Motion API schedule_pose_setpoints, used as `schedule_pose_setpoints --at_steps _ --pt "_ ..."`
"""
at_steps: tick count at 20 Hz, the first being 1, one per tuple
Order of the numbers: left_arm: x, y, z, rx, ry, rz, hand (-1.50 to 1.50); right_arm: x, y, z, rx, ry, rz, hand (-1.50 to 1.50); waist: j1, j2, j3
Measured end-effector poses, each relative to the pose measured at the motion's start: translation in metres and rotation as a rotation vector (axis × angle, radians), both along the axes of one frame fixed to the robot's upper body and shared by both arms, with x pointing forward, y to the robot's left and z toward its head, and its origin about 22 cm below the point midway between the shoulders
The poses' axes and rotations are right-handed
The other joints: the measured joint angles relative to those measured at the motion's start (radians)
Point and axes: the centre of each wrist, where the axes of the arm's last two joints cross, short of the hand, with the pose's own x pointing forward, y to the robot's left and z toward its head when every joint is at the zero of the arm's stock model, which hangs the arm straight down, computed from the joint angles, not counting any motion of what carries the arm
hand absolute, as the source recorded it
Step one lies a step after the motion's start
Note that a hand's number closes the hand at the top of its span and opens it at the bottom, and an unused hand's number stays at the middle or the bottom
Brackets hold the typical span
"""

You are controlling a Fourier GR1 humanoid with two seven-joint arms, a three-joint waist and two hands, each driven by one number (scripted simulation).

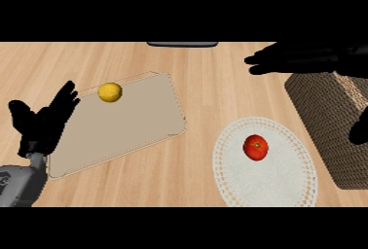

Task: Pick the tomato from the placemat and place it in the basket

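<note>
Basket [323,107] cut off; r. hand [302,57] above

A yellow lemon [110,92] sat near the far corner of a tan cutting board [122,129] toward the counter's [194,78] left edge.

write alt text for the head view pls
A red tomato sits on a round white placemat, left of a woven basket. The right hand hovers open above; the left hand rests open beside a tan board holding a lemon.

One tomato [256,148], one lemon [110,92], one placemat [287,185], one cutting board [122,129], one basket [330,112], two hands.
</note>
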Motion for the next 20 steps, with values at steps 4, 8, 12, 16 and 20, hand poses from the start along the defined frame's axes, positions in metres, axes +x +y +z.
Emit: schedule_pose_setpoints --at_steps 4,8,12,16,20 --pt "0.001 -0.003 0.000 -0.003 -0.003 -0.010 0.00 0.009 -0.017 -0.009 0.018 0.051 -0.020 -1.50 0.004 0.003 0.001" --pt "0.005 -0.002 0.003 -0.006 -0.005 -0.006 0.00 0.015 -0.038 -0.022 0.091 0.079 -0.035 -1.50 0.001 0.004 0.002" --pt "0.007 -0.008 0.005 -0.011 -0.009 -0.010 0.00 0.021 -0.050 -0.051 0.136 0.103 -0.042 -1.50 0.007 0.006 0.002" --pt "0.004 -0.010 -0.001 -0.003 -0.004 -0.012 0.00 0.022 -0.057 -0.090 0.156 0.114 -0.025 -1.50 0.008 0.005 0.003" --pt "0.006 -0.007 0.003 -0.004 -0.008 -0.012 0.00 0.026 -0.051 -0.131 0.186 0.121 0.003 -1.50 0.007 0.003 0.002"
